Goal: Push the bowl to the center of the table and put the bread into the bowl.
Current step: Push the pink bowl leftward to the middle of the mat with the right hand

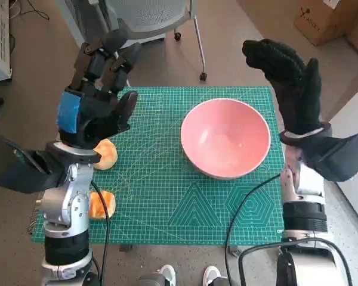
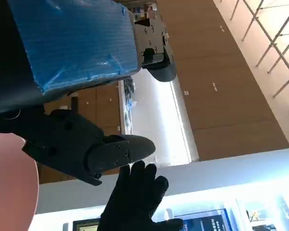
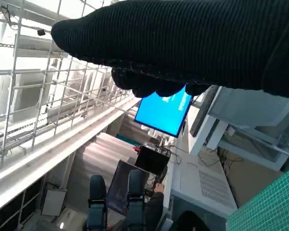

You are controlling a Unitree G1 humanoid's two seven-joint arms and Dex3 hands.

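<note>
Green cutting mat (image 1: pixel 167 196) with pink bowl (image 1: pixel 225 138), two bread rolls (image 1: pixel 106 153)

I see 1 pink bowl (image 1: pixel 225 138) upright, right of mat centre, 2 golden bread rolls (image 1: pixel 106 154) (image 1: pixel 101 204) at the mat's left edge, well apart from it

Both hands raised (empty): left hand (image 1: pixel 95 101), right hand (image 1: pixel 292 83).

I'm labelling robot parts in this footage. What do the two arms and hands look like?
The left hand is black hard-shelled with blue tape across its back, on a silver-grey forearm. The right hand wears a black knitted glove; its pale forearm carries a black cable.
</note>
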